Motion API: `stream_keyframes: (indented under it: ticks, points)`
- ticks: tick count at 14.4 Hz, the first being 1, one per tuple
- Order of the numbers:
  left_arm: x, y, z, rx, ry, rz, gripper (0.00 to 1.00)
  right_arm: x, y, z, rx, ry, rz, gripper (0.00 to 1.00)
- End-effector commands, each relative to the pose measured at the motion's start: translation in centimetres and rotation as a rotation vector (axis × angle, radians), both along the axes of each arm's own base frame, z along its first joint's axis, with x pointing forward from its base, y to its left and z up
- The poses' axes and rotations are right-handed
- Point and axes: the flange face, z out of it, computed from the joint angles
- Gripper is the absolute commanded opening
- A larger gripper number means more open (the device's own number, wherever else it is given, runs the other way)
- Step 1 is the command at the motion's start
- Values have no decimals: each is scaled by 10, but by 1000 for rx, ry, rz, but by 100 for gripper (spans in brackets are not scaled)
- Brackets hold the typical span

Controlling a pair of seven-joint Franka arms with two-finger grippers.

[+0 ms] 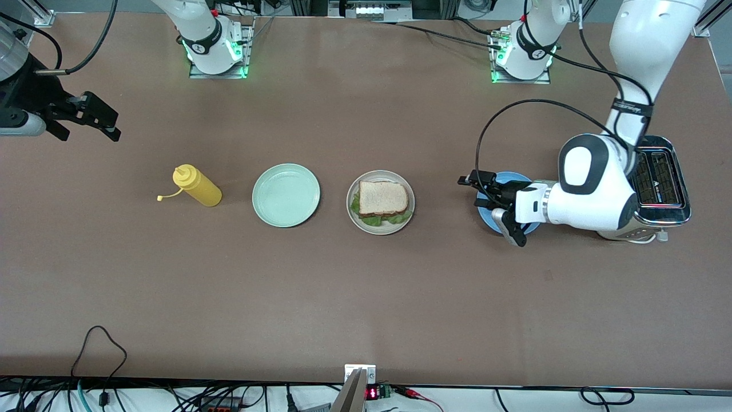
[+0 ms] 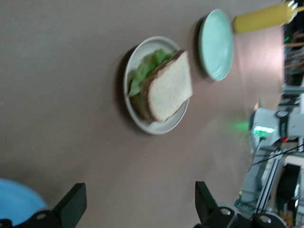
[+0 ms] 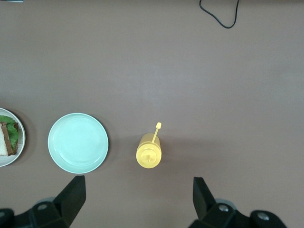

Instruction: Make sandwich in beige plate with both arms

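1. Three plates stand in a row across the middle of the brown surface (image 1: pixel 366 297): a mint green plate (image 1: pixel 286 195), the beige plate (image 1: pixel 381 202) and a blue plate (image 1: pixel 506 201).
2. One sandwich (image 1: pixel 382 202) lies on the beige plate, a bread slice on top and green lettuce showing at its edges from about 4 to 9 o'clock in the front view.
3. One yellow squeeze bottle (image 1: pixel 196 186) lies on its side beside the mint green plate, toward the right arm's end of the surface, its cap tip pointing to about 8 o'clock in the front view.
4. One toaster (image 1: pixel 660 186) sits near the surface's edge at the left arm's end, partly covered by the left arm.
5. The left gripper (image 1: pixel 495 206) hangs over the blue plate, fingers (image 2: pixel 72 204) spread apart and empty.
6. The right gripper (image 1: pixel 91 121) waits in the air over the right arm's end of the surface, its fingers (image 3: pixel 72 194) apart with nothing between them.
7. The plates do not touch; bare surface separates each.
8. The whole band of surface nearer the front camera is open; a black cable loop (image 1: pixel 97 346) lies near its edge.
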Motion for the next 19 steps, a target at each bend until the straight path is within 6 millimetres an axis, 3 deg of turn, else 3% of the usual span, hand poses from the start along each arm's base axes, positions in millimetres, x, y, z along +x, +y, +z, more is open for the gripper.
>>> stream_keyframes:
  ticks: [1,9,14,17,19]
  points:
    - [7,21,26,181,43,-47,100,1,-1,1,-8,-27,-4,100]
    - [23,70,91,645,57,-44,100,14,-3,2,-4,-33,-2,100]
    - [26,83,207,770,-31,86,100,13,-2,1,-2,-27,-5,100]
    - [13,95,262,797,-46,198,100,13,-1,1,-3,-25,-4,100]
    - [-3,104,281,830,-58,273,100,13,-3,1,-3,-25,-5,100]
